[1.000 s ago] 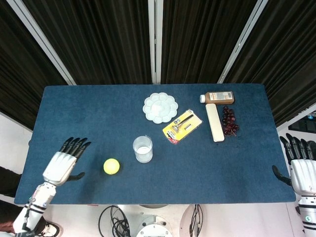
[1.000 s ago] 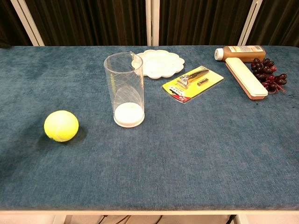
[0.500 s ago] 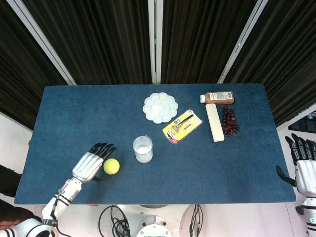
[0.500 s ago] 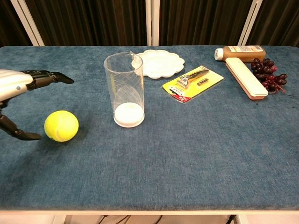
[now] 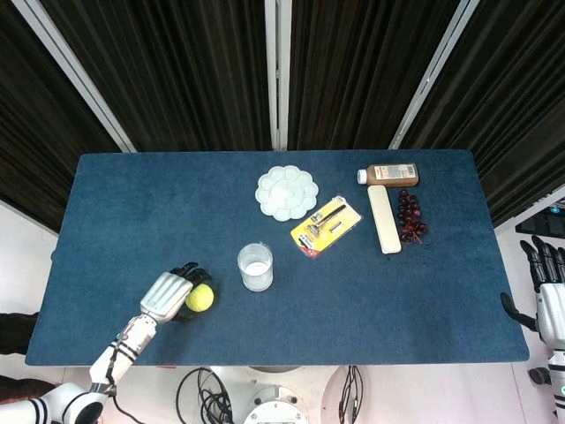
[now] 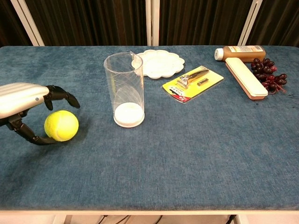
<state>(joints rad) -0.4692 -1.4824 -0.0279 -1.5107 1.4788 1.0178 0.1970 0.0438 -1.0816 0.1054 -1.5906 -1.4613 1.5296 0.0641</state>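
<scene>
L hand (image 6: 28, 109): at the ball (image 6: 61, 125), fingers curved over its top, thumb hooked under the near side; looks like touching, no firm clamp yet, ball on cloth.
Ball: yellow, front-left of table (image 5: 115, 230), just left of cup (image 6: 125, 89), a gap between them.
R hand (image 5: 549, 296): off the table's right edge, fingers apart & straight, holds nothing; seen in head view only.
Cup: clear, upright, white base, mid-table.
Palette (image 5: 287, 193): white, behind cup, far side.
Razor pack (image 5: 327, 225): yellow card, right of palette, tilted.
Bottle (image 5: 389, 175): brown, lying on its side, far right.
Case (image 5: 384, 218): white, long, just in front of bottle.
Grapes (image 5: 410, 216): dark, touching case's right side.
</scene>
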